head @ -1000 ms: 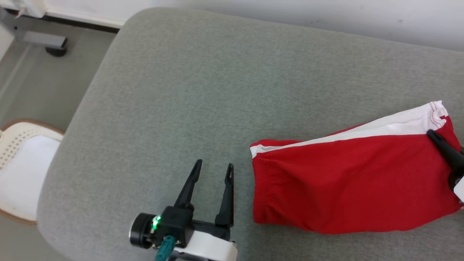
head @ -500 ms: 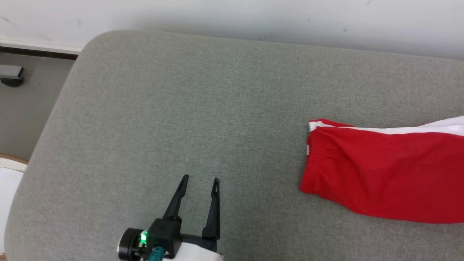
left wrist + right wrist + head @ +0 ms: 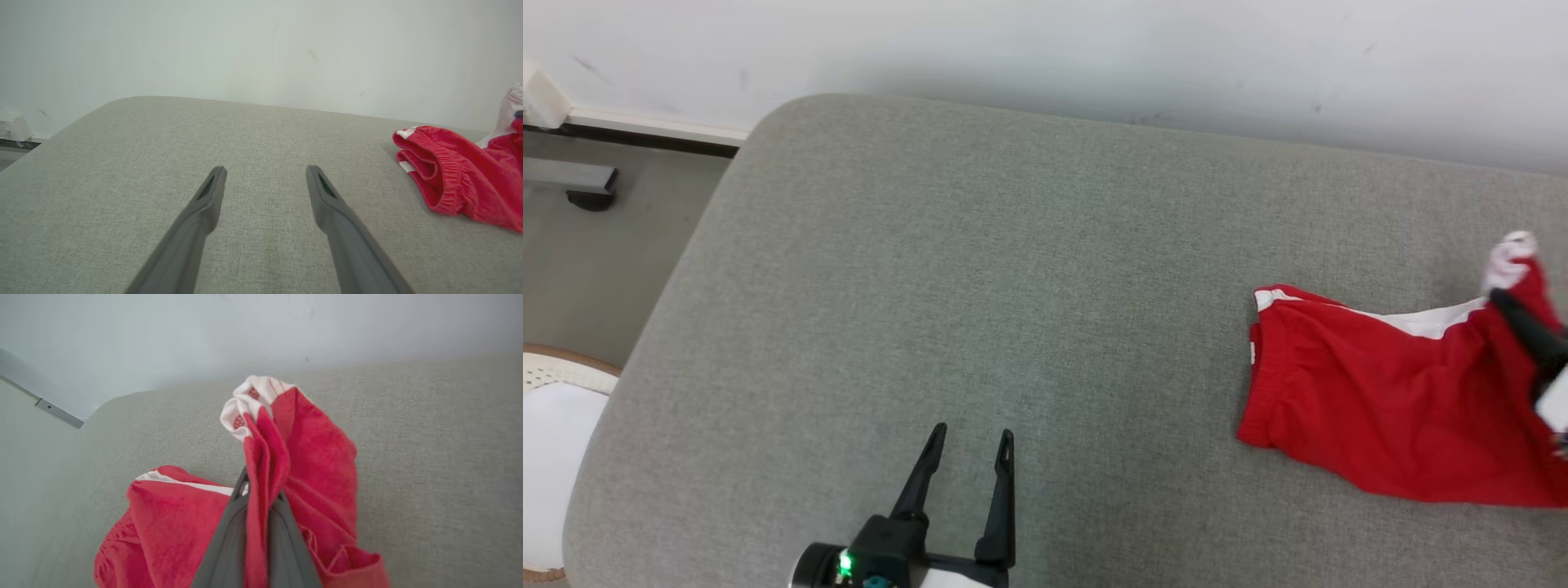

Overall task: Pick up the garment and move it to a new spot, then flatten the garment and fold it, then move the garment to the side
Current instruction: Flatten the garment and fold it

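Hem (image 3: pixel 253 404) pinched in right pincer (image 3: pixel 261 488) — carry it left, folding it over the rest of the red shorts (image 3: pixel 1380 408) on the cushion (image 3: pixel 1013 286); left pincer (image 3: pixel 973 433) wide, empty.

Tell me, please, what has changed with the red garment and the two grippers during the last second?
The right gripper, shut on the hem of the red garment, has dragged it toward the robot's right across the grey cushion and raised that end, so the cloth bunches. The left gripper stays open, apart from the garment.
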Controlling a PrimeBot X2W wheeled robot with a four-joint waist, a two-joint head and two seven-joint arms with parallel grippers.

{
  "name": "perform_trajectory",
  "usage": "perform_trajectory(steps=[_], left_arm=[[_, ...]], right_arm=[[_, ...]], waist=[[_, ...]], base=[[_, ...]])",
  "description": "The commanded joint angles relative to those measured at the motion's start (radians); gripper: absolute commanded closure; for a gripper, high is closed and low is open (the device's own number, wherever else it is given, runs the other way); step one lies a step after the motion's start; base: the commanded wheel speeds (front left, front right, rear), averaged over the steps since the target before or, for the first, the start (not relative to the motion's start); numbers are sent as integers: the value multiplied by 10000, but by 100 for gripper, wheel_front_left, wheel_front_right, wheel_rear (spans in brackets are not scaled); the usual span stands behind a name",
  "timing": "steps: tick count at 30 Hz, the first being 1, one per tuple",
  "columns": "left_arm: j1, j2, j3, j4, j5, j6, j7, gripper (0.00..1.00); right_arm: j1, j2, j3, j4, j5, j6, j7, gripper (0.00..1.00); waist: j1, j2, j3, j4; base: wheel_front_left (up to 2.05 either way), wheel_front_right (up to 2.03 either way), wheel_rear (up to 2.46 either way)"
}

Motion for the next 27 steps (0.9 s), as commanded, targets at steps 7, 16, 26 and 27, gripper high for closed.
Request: perform_trajectory(steps=[7, 16, 26, 27], left_arm=[[171, 4, 61, 106, -124, -93, -10, 0], [375, -4, 82, 206, -255, -67, -10, 0], [535, -3, 272, 388, -189, -160, -10, 0], [587, -3, 334, 424, -166, -162, -10, 0]], right_arm=[[-479, 2398, 617, 984, -511, -24, -38, 100], [-346, 4801, 805, 2567, -652, -24, -478, 100], [-70, 5742, 574, 2627, -636, -24, -1069, 0], [-9, 5776, 541, 2501, -611, -24, -1154, 0]], waist=[[0, 0, -122, 239], [0, 0, -354, 373], [0, 0, -786, -89], [0, 0, -881, -174]], base=[[0, 0, 0], [0, 0, 0], [0, 0, 0], [0, 0, 0]])
